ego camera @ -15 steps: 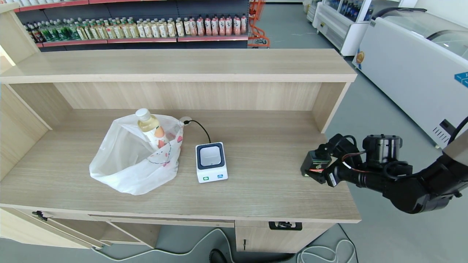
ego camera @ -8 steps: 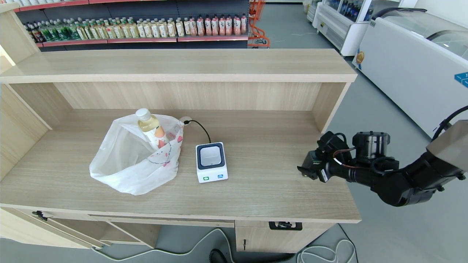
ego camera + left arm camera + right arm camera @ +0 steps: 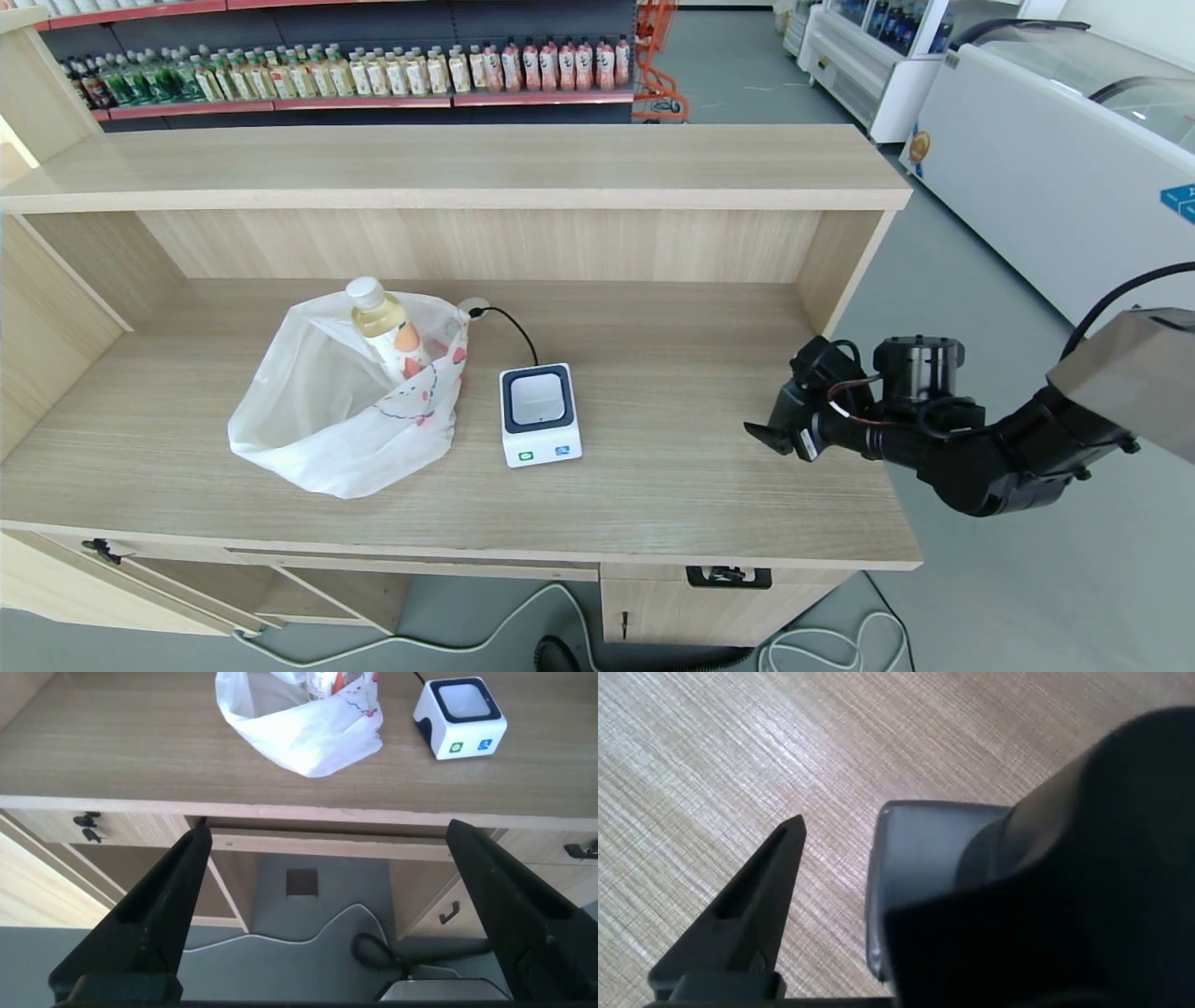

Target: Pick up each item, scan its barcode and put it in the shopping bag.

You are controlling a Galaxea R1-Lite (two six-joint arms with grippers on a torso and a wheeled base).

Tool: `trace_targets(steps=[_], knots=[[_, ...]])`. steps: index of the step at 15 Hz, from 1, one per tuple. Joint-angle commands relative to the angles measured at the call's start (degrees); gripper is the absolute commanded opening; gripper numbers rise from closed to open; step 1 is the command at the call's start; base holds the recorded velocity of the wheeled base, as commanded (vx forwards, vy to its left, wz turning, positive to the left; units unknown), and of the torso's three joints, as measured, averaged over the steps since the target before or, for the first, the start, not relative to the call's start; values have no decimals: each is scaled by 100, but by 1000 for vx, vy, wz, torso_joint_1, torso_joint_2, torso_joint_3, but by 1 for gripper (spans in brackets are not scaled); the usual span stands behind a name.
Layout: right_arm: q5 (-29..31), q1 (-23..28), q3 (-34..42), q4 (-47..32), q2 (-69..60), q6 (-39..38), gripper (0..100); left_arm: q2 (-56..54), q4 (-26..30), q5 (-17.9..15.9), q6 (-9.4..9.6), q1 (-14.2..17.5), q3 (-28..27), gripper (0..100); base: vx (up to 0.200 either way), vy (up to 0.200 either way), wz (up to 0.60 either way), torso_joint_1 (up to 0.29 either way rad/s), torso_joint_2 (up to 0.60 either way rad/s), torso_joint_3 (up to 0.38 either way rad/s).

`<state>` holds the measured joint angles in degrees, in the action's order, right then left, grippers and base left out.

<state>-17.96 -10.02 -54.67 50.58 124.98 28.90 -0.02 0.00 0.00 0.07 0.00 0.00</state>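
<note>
A white shopping bag (image 3: 327, 420) lies open on the left of the wooden counter (image 3: 672, 373), with a pale drink bottle (image 3: 381, 325) standing in it. Just right of the bag sits the white barcode scanner (image 3: 539, 413). My right gripper (image 3: 767, 435) hovers low over the counter's right end, far from the scanner; one finger (image 3: 747, 924) stands wide to the side, and it looks open. A grey rounded block (image 3: 934, 877) beside that finger is half hidden by a dark shape. My left gripper (image 3: 329, 831) is open and empty below the counter's front edge, with the bag (image 3: 308, 737) and scanner (image 3: 461, 714) beyond it.
A raised shelf and side walls enclose the counter's back and ends. The scanner's black cable (image 3: 513, 329) runs back to a hole in the counter. Drawers with dark handles (image 3: 86, 826) lie under the front edge. Freezer chests (image 3: 1055, 159) stand at the right.
My right arm has swung left and slightly up along the counter's right end, and its gripper has turned. Bag, bottle and scanner have not moved.
</note>
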Motion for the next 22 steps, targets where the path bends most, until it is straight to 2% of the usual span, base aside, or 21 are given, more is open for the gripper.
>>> trace_targets(steps=[1, 8, 11, 13, 15, 16, 19, 20, 21, 22], knots=[[-15, -9, -43, 5, 27, 1, 0, 2, 0, 0, 1, 0, 0, 100, 0, 0, 0, 0, 0, 0], [-296, 26, 352, 49, -800, -43, 0, 2, 0, 0, 1, 0, 0, 100, 0, 0, 0, 0, 0, 0], [-692, 26, 932, 119, -2135, -702, 0, 2, 0, 0, 1, 0, 0, 100, 0, 0, 0, 0, 0, 0], [-1597, -141, 1187, 426, -3102, -1888, 0, 2, 0, 0, 1, 0, 0, 100, 0, 0, 0, 0, 0, 0], [-2493, -457, 1389, 1051, -3841, -2433, 0, 2, 0, 0, 1, 0, 0, 100, 0, 0, 0, 0, 0, 0], [-2722, -545, 1398, 1174, -3964, -2398, 0, 2, 0, 0, 1, 0, 0, 100, 0, 0, 0, 0, 0, 0], [-3847, -1371, 1407, 1428, -4385, -957, 0, 2, 0, 0, 1, 0, 0, 100, 0, 0, 0, 0, 0, 0], [-4005, -1494, 1416, 1428, -4394, -649, 0, 2, 0, 0, 1, 0, 0, 100, 0, 0, 0, 0, 0, 0], [-4155, -1942, 1407, 1437, -4403, 54, 0, 2, 0, 0, 1, 0, 0, 100, 0, 0, 0, 0, 0, 0], [-4172, -2188, 1442, 1437, -4394, 370, 0, 2, 0, 0, 1, 0, 0, 100, 0, 0, 0, 0, 0, 0]])
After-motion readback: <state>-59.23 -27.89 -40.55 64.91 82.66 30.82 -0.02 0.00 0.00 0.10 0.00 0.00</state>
